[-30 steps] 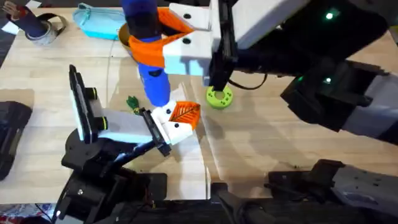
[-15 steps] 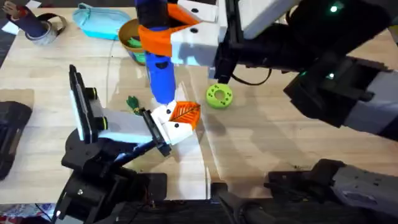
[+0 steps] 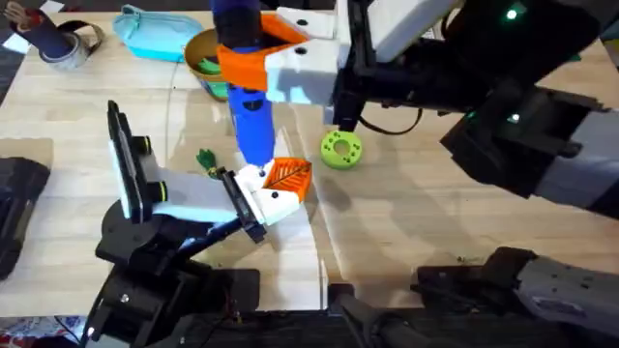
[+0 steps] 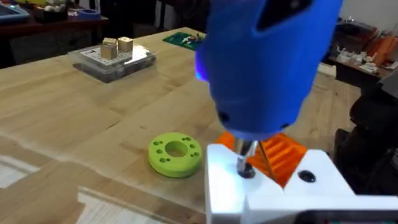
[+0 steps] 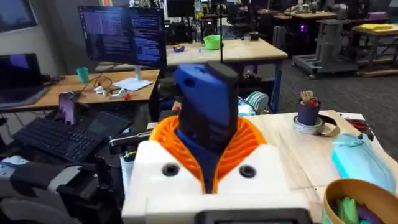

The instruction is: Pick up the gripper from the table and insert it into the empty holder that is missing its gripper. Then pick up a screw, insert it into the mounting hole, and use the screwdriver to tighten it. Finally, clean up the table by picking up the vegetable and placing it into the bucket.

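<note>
Overhead: light plank table [image 3: 406, 213], green disc [image 3: 340, 149] beside holder [image 3: 266, 193].

Table [image 3: 406, 222]: light wood planks with visible grain.
Green disc [image 3: 341, 150]: round, with small holes, flat on the table; taken here as the landmark.
Bucket [image 3: 201, 50]: on the far side of the table, left of the green disc and farther back; tan-yellow rim, green things inside.
Light blue pouch [image 3: 155, 34]: just beside the bucket, on its side away from the green disc.
Green vegetable [image 3: 206, 159]: small leafy piece on the wood, left of the green disc, about level with it.
Tape roll [image 3: 70, 48]: far left corner, well apart from the green disc, past the pouch.
Clear flat box [image 4: 112, 57]: holds two small wooden blocks; on the table well apart from the green disc.
</note>
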`<control>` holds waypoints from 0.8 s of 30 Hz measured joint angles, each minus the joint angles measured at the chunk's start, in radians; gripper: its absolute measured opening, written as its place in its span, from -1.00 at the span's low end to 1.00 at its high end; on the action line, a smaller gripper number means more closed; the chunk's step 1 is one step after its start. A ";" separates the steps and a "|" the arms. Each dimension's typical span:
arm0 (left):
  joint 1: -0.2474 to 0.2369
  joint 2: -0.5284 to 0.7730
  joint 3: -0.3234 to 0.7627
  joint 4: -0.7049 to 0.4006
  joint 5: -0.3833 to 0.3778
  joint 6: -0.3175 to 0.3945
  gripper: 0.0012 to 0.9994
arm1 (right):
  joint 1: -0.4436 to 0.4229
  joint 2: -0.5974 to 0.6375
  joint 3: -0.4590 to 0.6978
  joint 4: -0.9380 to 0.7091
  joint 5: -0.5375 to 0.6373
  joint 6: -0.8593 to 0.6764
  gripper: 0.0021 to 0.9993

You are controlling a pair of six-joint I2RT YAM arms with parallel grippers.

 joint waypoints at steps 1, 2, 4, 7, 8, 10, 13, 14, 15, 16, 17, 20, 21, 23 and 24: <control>0.000 0.000 0.000 0.000 0.000 0.000 -0.97 | 0.000 0.000 0.000 0.000 0.000 0.000 -0.91; 0.000 0.000 0.000 0.000 0.000 0.000 -0.97 | 0.000 0.000 0.000 0.000 0.000 0.000 -0.91; 0.000 0.000 0.000 0.000 0.000 0.000 -0.97 | 0.000 0.000 0.000 0.000 0.000 0.000 -0.91; 0.000 0.000 0.000 0.000 0.000 0.000 -0.97 | 0.000 0.000 0.000 -0.015 0.000 0.000 -0.91; 0.000 0.000 0.000 0.000 0.000 0.000 -0.97 | 0.000 0.000 0.000 -0.025 0.000 0.000 -0.91; 0.000 0.000 0.000 0.000 0.002 0.000 -0.97 | 0.000 0.000 0.000 -0.037 0.007 0.000 -0.91; 0.000 0.001 0.000 -0.001 0.002 -0.001 -0.97 | -0.001 0.000 0.000 -0.041 0.011 -0.001 -0.91; 0.000 0.000 0.000 0.000 0.002 -0.001 -0.97 | -0.001 0.000 0.000 -0.041 0.012 -0.001 -0.91; 0.000 0.001 0.000 -0.001 0.002 -0.001 -0.97 | -0.001 0.000 0.000 -0.041 0.012 -0.001 -0.91; 0.000 0.001 0.000 -0.001 0.002 -0.001 -0.97 | -0.002 0.000 0.000 -0.041 0.012 -0.001 -0.91; 0.000 0.001 0.000 -0.001 0.002 -0.003 -0.97 | -0.002 0.000 0.000 -0.041 0.012 -0.001 -0.91; 0.000 0.001 0.000 -0.001 0.003 -0.004 -0.97 | -0.001 0.000 0.000 -0.041 0.012 -0.002 -0.91; 0.000 0.001 0.000 -0.001 0.003 -0.004 -0.97 | -0.001 0.000 0.000 -0.042 0.012 -0.002 -0.91; 0.000 0.001 0.000 -0.001 0.003 -0.004 -0.97 | -0.001 0.000 0.000 -0.042 0.013 -0.002 -0.91; 0.000 0.001 0.000 -0.001 0.003 -0.004 -0.97 | -0.001 0.000 0.000 -0.043 0.012 -0.002 -0.91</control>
